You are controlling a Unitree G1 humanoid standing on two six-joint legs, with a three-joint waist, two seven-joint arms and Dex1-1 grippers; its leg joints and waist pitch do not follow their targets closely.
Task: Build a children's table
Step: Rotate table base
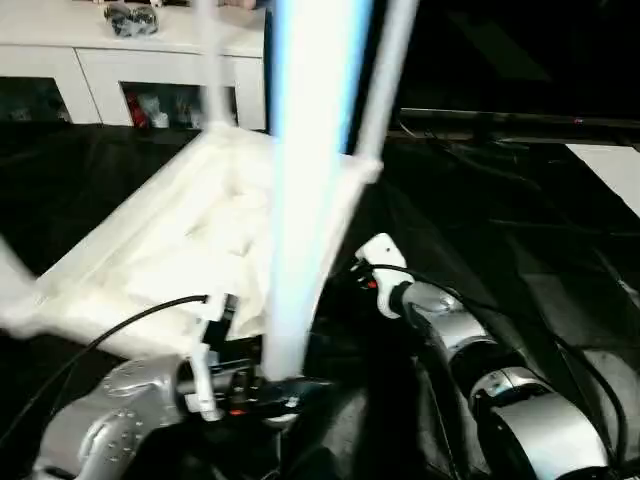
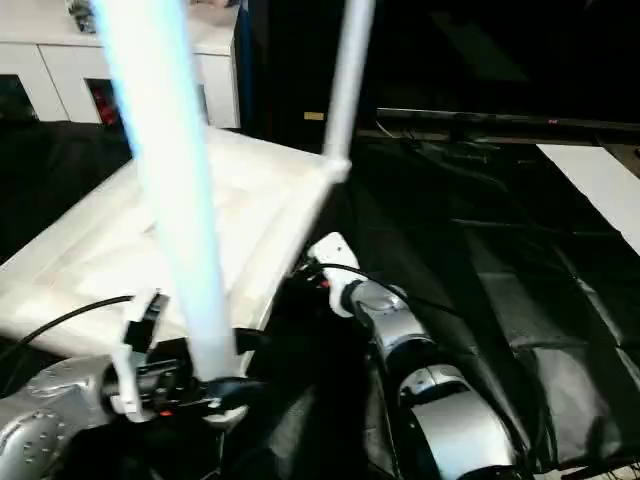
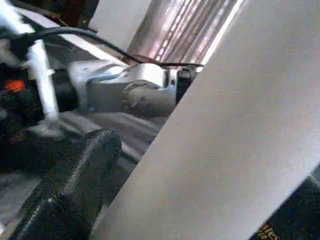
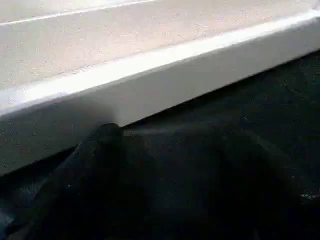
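The children's table top (image 1: 170, 250) lies upside down on the black cloth, ribbed side up. Two white legs (image 1: 385, 80) stand upright in its far corners. A third, thick white leg (image 1: 305, 200) rises steeply from the near corner toward the camera. My left gripper (image 1: 275, 385) is shut on the lower end of that leg (image 3: 225, 150), with one black finger (image 3: 75, 185) lying along it. My right gripper (image 1: 350, 275) sits open at the top's right side, where one dark finger (image 4: 100, 150) rests just outside the white rim (image 4: 175, 70).
A white glass-door cabinet (image 1: 120, 60) stands behind the work. Black cloth (image 1: 520, 230) covers the big table to the right, with a white sheet (image 1: 610, 165) at its far right edge. Black cables run along both forearms.
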